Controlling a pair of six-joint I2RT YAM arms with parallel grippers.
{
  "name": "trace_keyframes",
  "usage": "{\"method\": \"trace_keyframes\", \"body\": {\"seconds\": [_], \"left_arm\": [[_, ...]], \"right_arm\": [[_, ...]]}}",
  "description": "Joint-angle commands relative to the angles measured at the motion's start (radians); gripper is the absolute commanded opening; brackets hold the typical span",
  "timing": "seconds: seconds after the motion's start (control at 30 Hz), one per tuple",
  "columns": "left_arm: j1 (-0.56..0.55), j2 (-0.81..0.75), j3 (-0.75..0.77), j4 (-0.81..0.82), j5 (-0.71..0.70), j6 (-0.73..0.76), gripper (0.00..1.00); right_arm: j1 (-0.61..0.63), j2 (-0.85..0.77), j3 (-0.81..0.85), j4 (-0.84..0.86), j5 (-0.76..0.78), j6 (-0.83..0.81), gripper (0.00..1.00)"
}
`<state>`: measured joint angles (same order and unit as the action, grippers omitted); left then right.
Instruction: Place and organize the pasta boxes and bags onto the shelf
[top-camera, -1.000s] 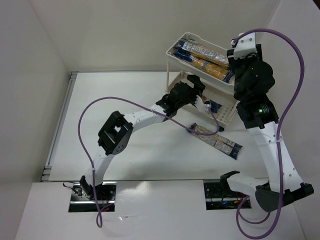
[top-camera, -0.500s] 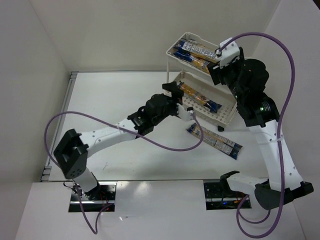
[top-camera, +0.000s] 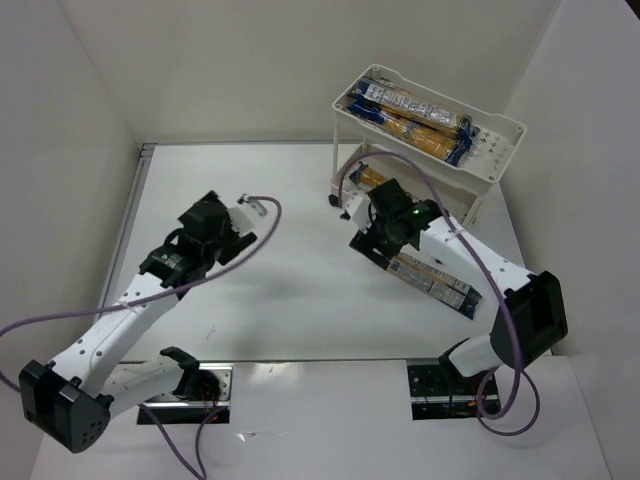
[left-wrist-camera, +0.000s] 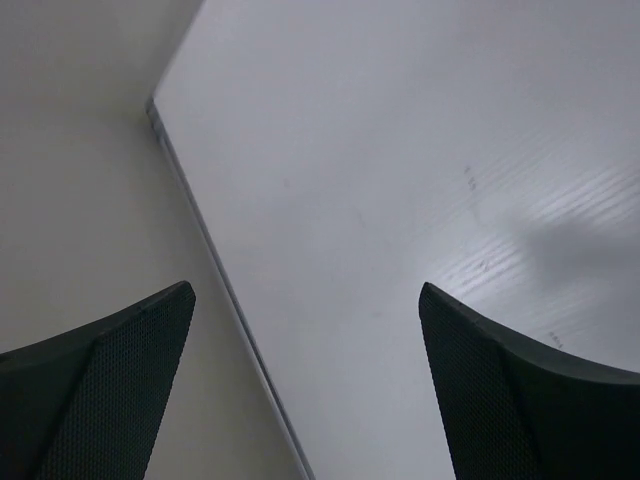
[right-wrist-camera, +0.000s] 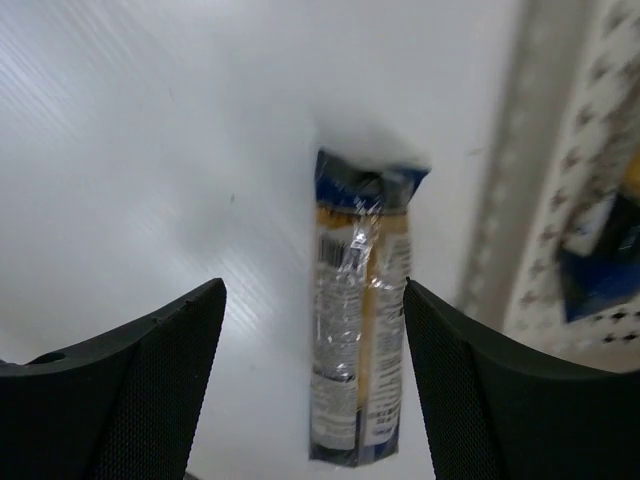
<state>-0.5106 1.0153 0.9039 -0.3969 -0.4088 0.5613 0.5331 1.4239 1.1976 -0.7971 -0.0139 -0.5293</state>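
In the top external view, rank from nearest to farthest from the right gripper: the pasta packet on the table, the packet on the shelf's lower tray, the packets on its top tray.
1. Table packet, under the right gripper.
2. Lower-tray packet, just beyond.
3. Top-tray packets, farthest beyond.

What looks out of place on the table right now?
One pasta packet lies slantwise on the table, on the near side of the shelf, while the other packets sit in its trays. The open right gripper hovers above it. No tear or spill shows.
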Motion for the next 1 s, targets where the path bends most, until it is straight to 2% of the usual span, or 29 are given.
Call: {"method": "trace_keyframes", "body": {"seconds": [0.0,0.17,0.23,0.4,0.57,0.73,0.83,0.9,0.97], "left_arm": [[0.159,0.002,-0.020,-0.146,0.056,-0.195,1.00],[0.311,0.002,-0.019,-0.099,0.158,-0.300,1.00],[0.368,0.002,-0.004,-0.099,0.182,-0.301,1.00],[0.377,0.025,0.015,-0.108,0.182,-0.301,1.00],[0.377,0.104,0.061,-0.134,0.203,-0.331,1.00],[0.377,0.221,0.118,-0.220,0.185,-0.331,1.00],[0.377,0.299,0.185,-0.342,0.171,-0.311,1.00],[0.377,0.351,0.211,-0.400,0.186,-0.296,1.00],[0.377,0.351,0.211,-0.422,0.197,-0.287,1.00]], "right_arm": [[-0.002,0.024,-0.082,0.019,0.096,-0.002,0.77],[-0.002,0.038,-0.208,0.128,0.196,-0.001,0.77],[-0.002,0.021,-0.259,0.145,0.235,0.029,0.77],[-0.039,-0.003,-0.314,0.154,0.259,0.038,0.80],[-0.157,0.023,-0.332,0.193,0.250,0.028,0.80],[-0.168,0.041,-0.400,0.220,0.224,0.006,0.80],[-0.168,0.050,-0.429,0.231,0.204,-0.018,0.71],[-0.168,0.060,-0.429,0.242,0.178,-0.040,0.54],[-0.159,0.079,-0.429,0.242,0.149,-0.060,0.30]]}}
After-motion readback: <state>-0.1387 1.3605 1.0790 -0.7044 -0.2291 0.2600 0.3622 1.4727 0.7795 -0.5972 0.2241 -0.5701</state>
